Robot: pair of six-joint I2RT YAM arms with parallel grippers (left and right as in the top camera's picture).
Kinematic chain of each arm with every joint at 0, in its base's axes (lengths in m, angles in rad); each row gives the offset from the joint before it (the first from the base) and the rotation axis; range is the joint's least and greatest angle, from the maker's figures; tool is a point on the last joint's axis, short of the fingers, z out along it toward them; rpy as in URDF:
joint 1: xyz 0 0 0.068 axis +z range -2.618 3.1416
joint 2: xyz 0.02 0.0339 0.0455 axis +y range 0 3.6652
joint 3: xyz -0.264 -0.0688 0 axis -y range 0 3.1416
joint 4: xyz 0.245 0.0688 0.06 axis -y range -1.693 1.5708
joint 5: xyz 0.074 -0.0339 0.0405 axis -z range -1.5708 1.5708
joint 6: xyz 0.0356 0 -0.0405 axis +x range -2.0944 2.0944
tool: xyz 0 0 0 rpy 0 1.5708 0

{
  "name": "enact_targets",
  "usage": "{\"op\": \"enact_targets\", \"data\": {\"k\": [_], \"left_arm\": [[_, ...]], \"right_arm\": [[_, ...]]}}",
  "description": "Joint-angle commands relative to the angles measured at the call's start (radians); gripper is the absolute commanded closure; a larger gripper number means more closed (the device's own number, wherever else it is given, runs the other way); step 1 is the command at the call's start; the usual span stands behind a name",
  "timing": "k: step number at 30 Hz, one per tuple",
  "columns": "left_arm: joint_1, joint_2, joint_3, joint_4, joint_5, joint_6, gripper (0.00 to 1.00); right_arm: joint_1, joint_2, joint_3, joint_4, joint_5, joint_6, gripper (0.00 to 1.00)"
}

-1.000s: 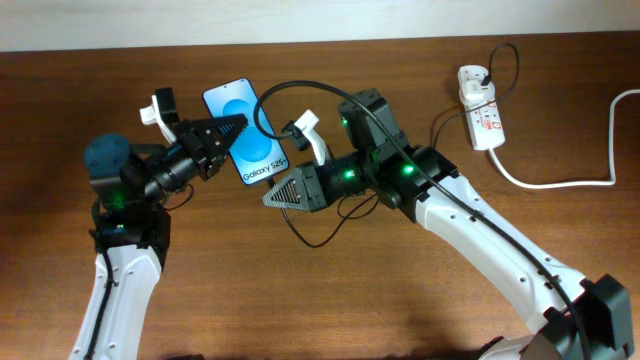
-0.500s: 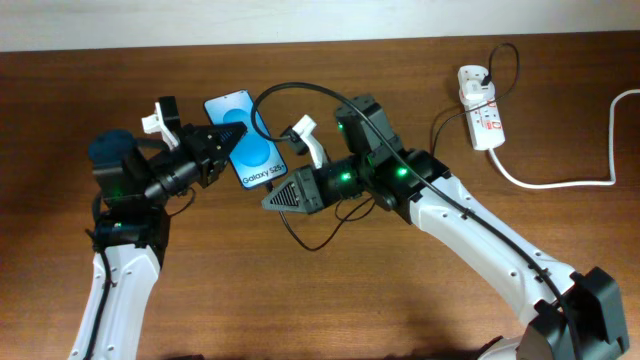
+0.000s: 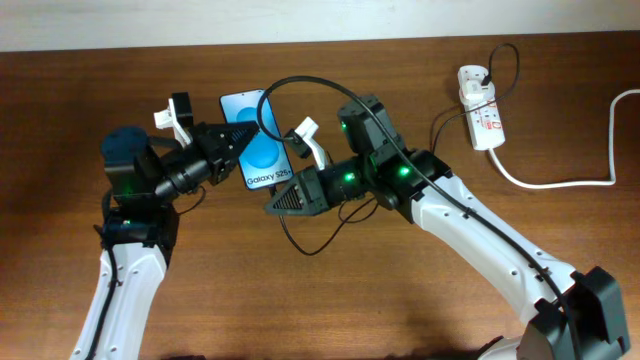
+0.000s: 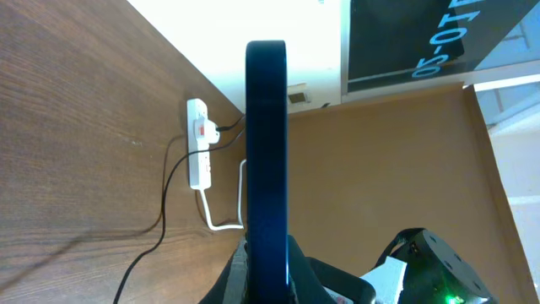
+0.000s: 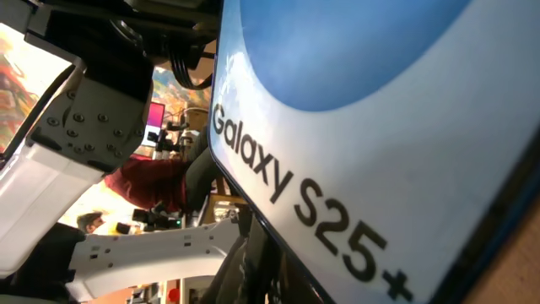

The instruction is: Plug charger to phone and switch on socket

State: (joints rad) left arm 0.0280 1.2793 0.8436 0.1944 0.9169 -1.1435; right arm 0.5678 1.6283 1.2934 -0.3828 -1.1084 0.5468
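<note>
- left tool: clamped on the phone, which is held up off the desk. In the left wrist view the phone stands edge-on between the fingers and sticks out ahead of them.
- phone writing: "Galaxy S25" reads in the overhead view. The right wrist view fills with the screen and reads "Galaxy S25+".
- right tool: fingers drawn together to a point, tips just short of the phone's lower end. Black charger cable leaves from under them, so probably clamped on its plug end; the tip itself is hidden.
- step, my read: plugging in, already mated. Next the right tool lets go of the plug while the left tool braces the phone.
- socket: on the desk well behind the right tool, adapter seated. Red markings too small to read, switch state can't tell.
</note>
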Motion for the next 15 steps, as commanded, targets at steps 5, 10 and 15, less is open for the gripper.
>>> {"op": "enact_targets", "data": {"k": [5, 10, 15], "left_arm": [[-0.061, -0.012, -0.020, -0.024, 0.258, 0.050, 1.00], [-0.061, -0.012, -0.020, -0.023, 0.273, 0.050, 1.00], [-0.061, -0.012, -0.020, -0.024, 0.303, 0.049, 1.00]], "right_arm": [[-0.048, -0.018, 0.045, 0.058, 0.100, -0.026, 0.96], [-0.070, -0.018, 0.045, 0.039, 0.085, -0.026, 0.96], [-0.072, -0.018, 0.047, 0.069, 0.085, -0.025, 0.96]]}}
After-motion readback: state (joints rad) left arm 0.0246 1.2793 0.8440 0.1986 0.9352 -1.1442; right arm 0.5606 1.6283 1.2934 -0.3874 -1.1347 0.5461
